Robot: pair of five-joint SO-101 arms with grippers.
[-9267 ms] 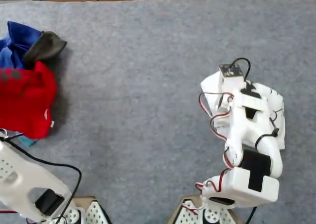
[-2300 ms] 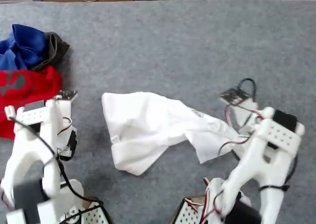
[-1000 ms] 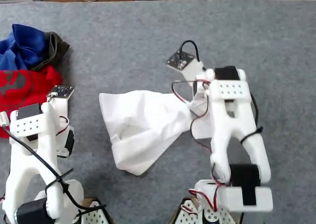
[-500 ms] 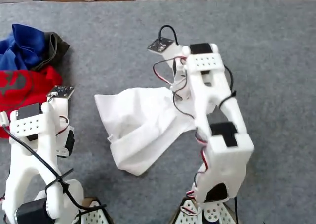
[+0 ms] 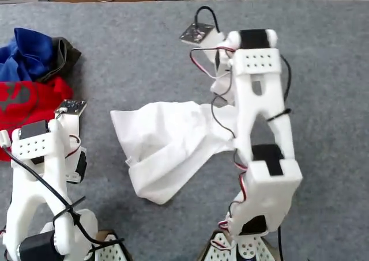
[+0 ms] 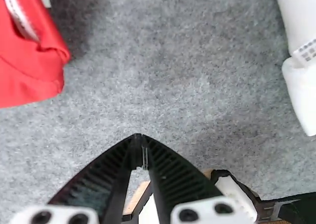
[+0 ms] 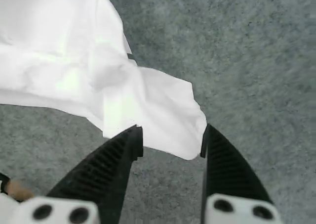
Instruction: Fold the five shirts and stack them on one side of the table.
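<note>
I am seeing a fuzzy, rough, matt grey cover on the table (image 5: 323, 53), like felt. The white shirt (image 5: 167, 151) is showing soft, thin cloth, all wrinkly. The red shirt (image 5: 49, 97) and blue shirt (image 5: 26, 53) are looking like soft cloth too. The left arm (image 5: 43, 174) and right arm (image 5: 259, 99) are showing smooth white plastic. The left gripper (image 6: 139, 137) and right gripper (image 7: 171, 131) are showing black ridged plastic.
</note>
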